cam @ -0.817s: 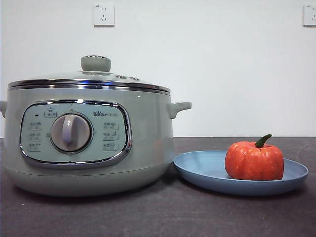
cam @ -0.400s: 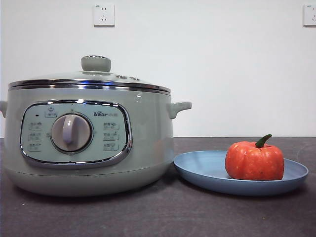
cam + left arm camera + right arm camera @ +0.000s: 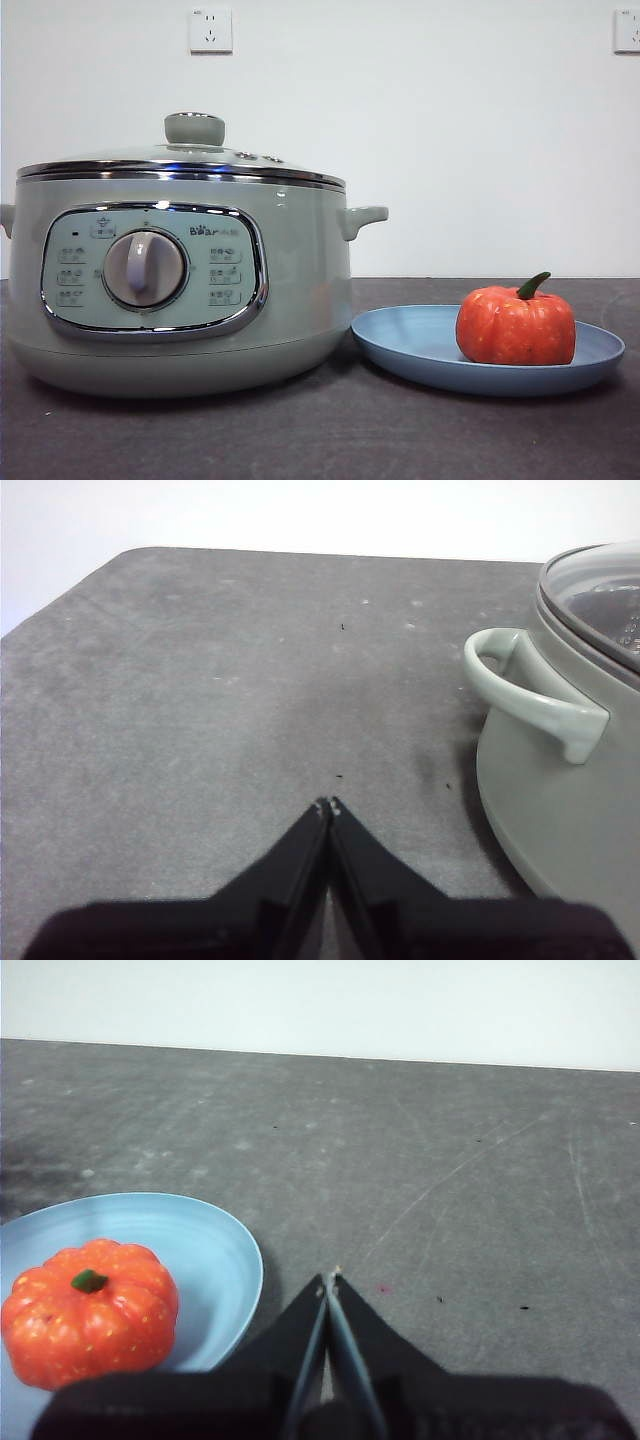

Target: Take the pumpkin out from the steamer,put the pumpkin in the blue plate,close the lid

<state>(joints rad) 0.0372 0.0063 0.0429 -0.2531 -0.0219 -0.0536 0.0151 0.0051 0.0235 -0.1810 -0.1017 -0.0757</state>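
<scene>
The orange-red pumpkin with its green stem rests upright in the blue plate, right of the steamer. The glass lid with its sage knob sits on the steamer's rim. Neither arm shows in the front view. My left gripper is shut and holds nothing, over bare table beside the steamer and its side handle. My right gripper is shut and holds nothing, over the table just beside the blue plate and the pumpkin.
The dark grey tabletop extends in front of the pot and plate. A white wall with two power sockets stands behind. The table's far corner appears in the left wrist view.
</scene>
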